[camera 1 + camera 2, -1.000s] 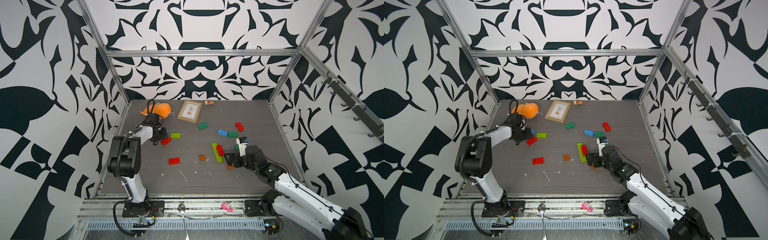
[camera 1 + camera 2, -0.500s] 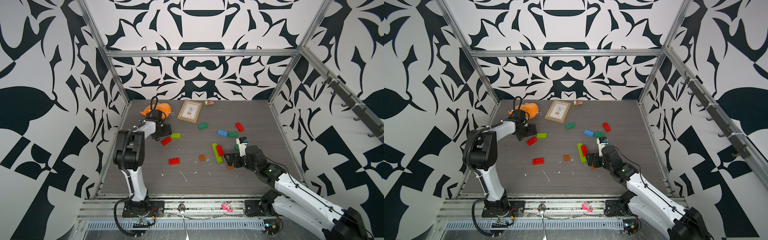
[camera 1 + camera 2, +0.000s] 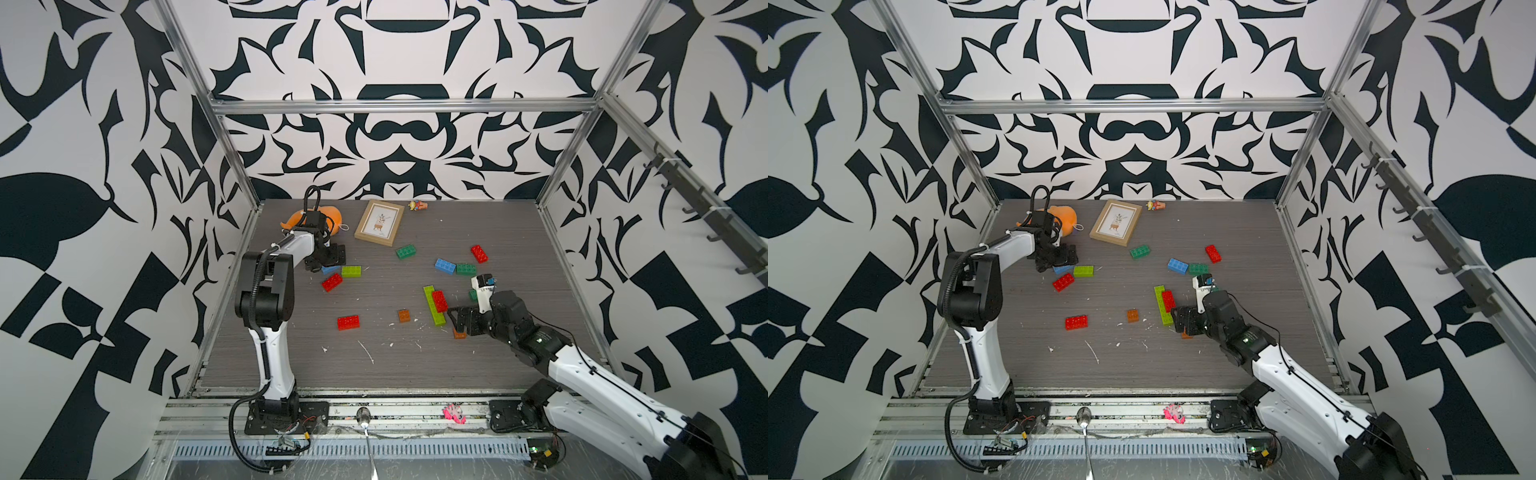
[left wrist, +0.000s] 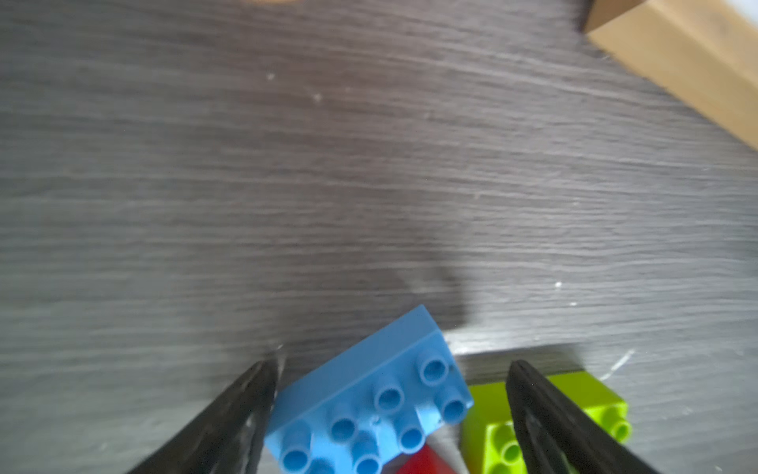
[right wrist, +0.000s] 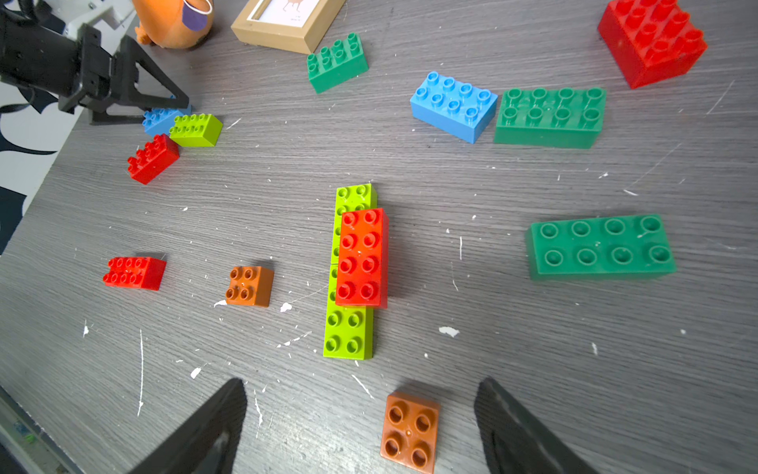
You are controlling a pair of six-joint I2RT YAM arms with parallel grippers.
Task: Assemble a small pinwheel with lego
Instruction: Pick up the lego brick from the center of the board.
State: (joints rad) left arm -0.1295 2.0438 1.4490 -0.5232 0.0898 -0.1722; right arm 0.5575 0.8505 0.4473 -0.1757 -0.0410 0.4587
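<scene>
Grey table (image 3: 498, 365): near the picture frame (image 3: 379, 223) your left gripper (image 4: 393, 369) straddles a blue brick (image 4: 369, 410), fingers wide. Farther off, your right gripper (image 5: 361, 385) gapes around an orange-brown brick (image 5: 410, 431)

Two arms are sharing one white-and-black look.
The left arm (image 3: 270, 353) and right arm (image 3: 602, 386) are wearing glossy white shells over chunky black joint housings. A thick black cable (image 3: 231, 428) is looping out at the left arm's foot, thinner black wires are running along the right arm's shell, and a small green light (image 3: 539, 339) is glowing on it. The right gripper (image 5: 361, 383) is showing matte black, wedge-shaped fingers (image 5: 205, 431).
</scene>
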